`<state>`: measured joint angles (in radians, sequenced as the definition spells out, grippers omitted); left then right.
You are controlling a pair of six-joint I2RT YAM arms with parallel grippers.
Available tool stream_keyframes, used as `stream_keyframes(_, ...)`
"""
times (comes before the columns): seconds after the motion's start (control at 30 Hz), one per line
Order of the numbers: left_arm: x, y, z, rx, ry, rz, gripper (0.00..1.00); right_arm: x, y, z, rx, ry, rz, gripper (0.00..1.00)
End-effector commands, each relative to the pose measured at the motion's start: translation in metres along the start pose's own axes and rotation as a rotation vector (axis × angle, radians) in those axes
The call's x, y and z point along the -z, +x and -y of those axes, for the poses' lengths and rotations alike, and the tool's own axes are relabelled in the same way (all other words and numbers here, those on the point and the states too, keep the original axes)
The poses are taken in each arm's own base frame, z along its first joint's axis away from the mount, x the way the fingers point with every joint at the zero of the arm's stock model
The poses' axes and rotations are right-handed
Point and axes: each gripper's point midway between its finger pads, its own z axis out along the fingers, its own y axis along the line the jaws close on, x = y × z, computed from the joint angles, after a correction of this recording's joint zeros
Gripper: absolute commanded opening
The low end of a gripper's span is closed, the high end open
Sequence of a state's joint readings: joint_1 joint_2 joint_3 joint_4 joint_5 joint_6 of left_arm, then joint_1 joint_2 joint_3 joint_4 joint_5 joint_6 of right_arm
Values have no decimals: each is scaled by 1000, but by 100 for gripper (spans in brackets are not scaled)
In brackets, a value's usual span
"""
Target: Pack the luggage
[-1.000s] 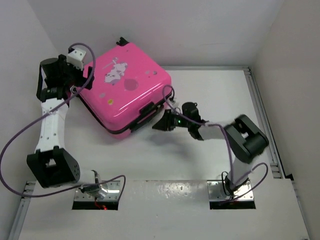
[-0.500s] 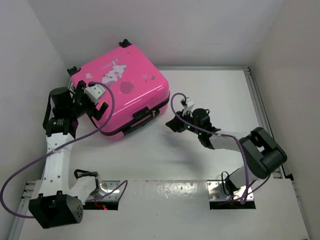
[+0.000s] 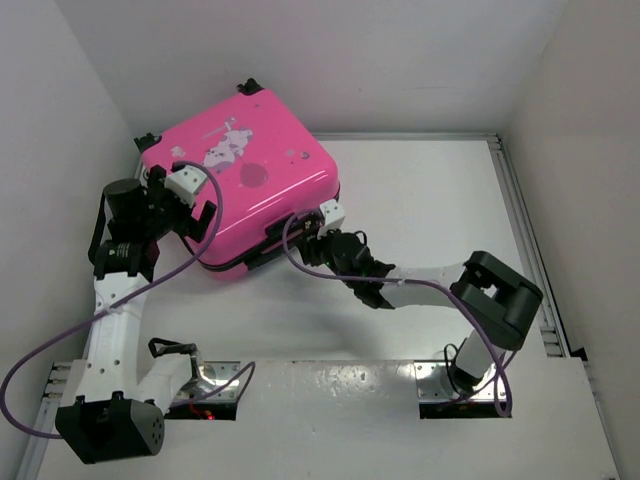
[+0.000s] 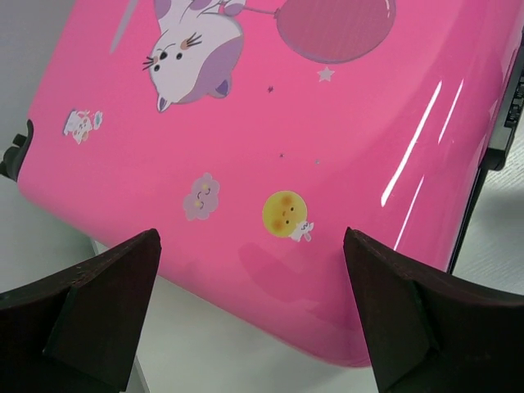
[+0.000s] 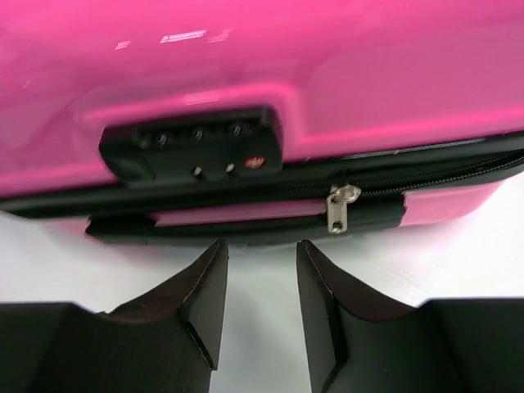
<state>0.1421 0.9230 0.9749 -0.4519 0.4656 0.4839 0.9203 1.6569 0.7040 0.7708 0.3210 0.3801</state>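
I have the suitcase (image 3: 240,185) lying flat and zipped shut in the far left corner of the worktop (image 3: 430,190). Its printed pink shell faces up and its wheels are on the side toward that corner. My left gripper (image 3: 198,222) hangs over the near left corner of the case. Through its wrist camera I look down on the glossy shell and the white cat print (image 4: 192,49). The fingers are spread as wide as they go, with nothing between them, and I cannot tell whether the tips touch the shell. My right gripper (image 3: 300,238) is low at the side of the case that faces the middle of the worktop, pointing straight at it. Its camera shows the black combination lock (image 5: 196,147) set into the pink edge. The silver zip pull (image 5: 338,209) hangs just to the right of the lock on the black zipper line. The jaws here are only partly open, with a narrow gap that holds nothing. The tips are just short of the case.
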Motion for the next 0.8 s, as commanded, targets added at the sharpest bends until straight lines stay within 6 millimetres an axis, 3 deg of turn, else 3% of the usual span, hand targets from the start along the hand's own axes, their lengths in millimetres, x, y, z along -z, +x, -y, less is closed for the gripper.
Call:
stream_keyframes(0.0,3,-4,-14,22,-73,29,99,-11,-8,16,18,145,18,39)
stream_keyframes(0.07,4,-4,-17,29,-86,34,99,-17,-14,19,18,174,29,38)
stream_keyframes(0.13,4,-6,-20,36,-100,38,99,-22,0,31,40,218,-18,36)
stream_keyframes(0.4,2,-1,-20,54,-108,34,99,-34,13,59,58,306,-69,32)
stream_keyframes(0.6,-1,3,-23,65,-124,27,99,-46,1,56,24,261,-15,35)
stream_keyframes(0.77,-3,10,-20,53,-116,11,99,-41,-9,42,15,186,16,38)
